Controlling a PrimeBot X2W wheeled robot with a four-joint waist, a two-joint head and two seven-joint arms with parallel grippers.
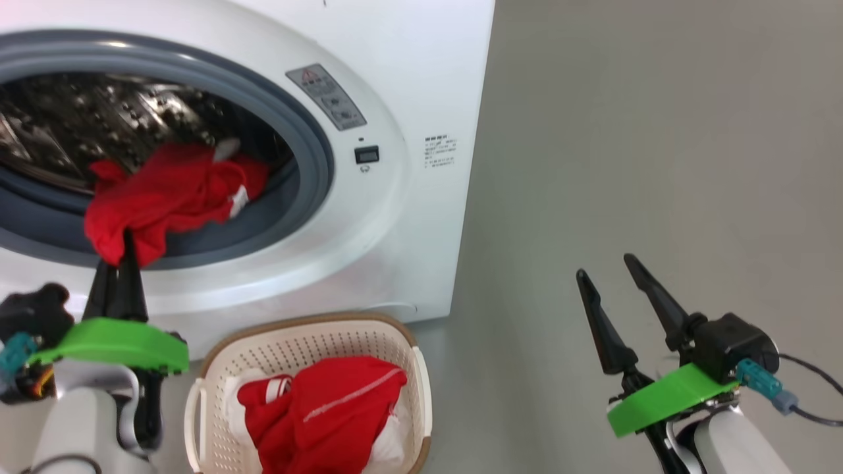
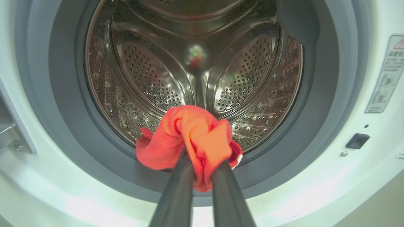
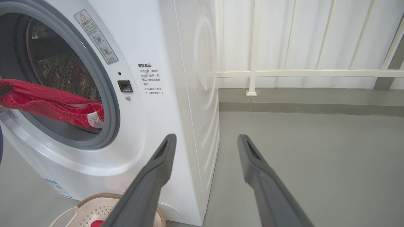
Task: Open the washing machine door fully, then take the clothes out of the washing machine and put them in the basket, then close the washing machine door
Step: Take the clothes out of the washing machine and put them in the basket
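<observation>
**Q:** Why is the small cream-white perforated plastic basket [image 1: 411, 342] stationed on the grey floor [image 1: 658, 164], close against the front of the big white front-loading washing machine [image 1: 421, 79]?

**A:** A short transfer path is provided. The basket sits just below the grey rubber ring [image 1: 316, 145], so garments drawn over the lip can be lowered straight in. One bright red garment with white trim [image 1: 329, 401] is already deposited there.

**Q:** What is held by the left gripper [image 1: 122, 253]?

**A:** Its dark fingers are closed almost together, with a fold of a second bright red garment [image 1: 164, 197] pinched between them. That garment is draped over the lower ring at the mouth of the perforated steel drum [image 2: 151, 78].

**Q:** And the right gripper [image 1: 604, 265]?

**A:** It is held well aside above the floor, with its fingers spread. Nothing is gripped or touched, and it is judged to be kept clear of the extraction path.
</observation>
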